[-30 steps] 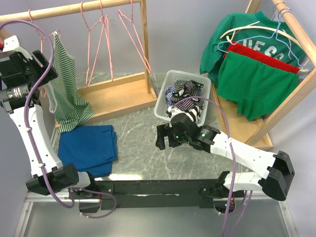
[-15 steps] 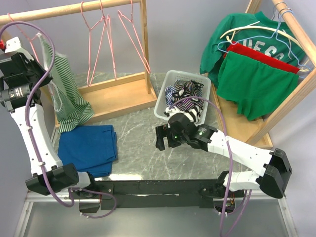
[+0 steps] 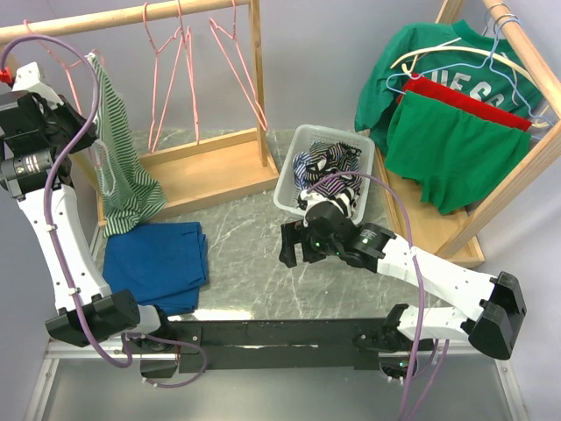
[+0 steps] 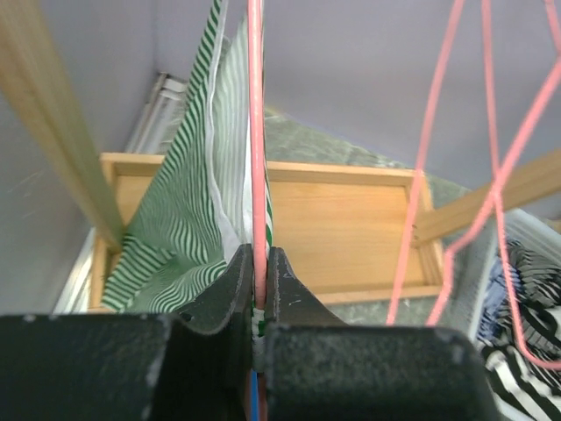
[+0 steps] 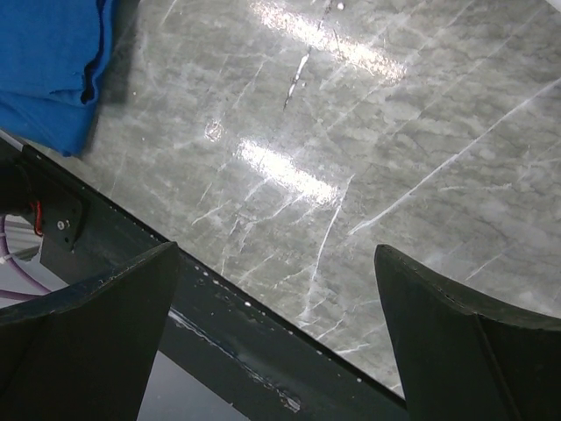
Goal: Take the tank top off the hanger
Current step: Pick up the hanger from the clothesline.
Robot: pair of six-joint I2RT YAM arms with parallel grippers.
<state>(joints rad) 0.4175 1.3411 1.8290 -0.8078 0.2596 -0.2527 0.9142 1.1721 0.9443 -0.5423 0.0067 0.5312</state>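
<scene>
Tank top (image 3: pixel 118 158): green-striped, on the pink hanger (image 4: pixel 256 175) at the left end of the rack (image 3: pixel 256 88); hem hangs down to the rack's base.
Left tool (image 4: pixel 257 263): beside the rack's left end, clenched on the hanger wire, striped cloth just beside the jaws.
Right tool (image 5: pixel 276 254): released, jaws spread wide, over bare worktop (image 5: pixel 394 132) in front of the rack's right post.
Blue cloth (image 3: pixel 158 259): folded, flat on the worktop in front of the rack's base.
Bin (image 3: pixel 296 156): clear, holding clothes, just right of the rack's right post.
</scene>
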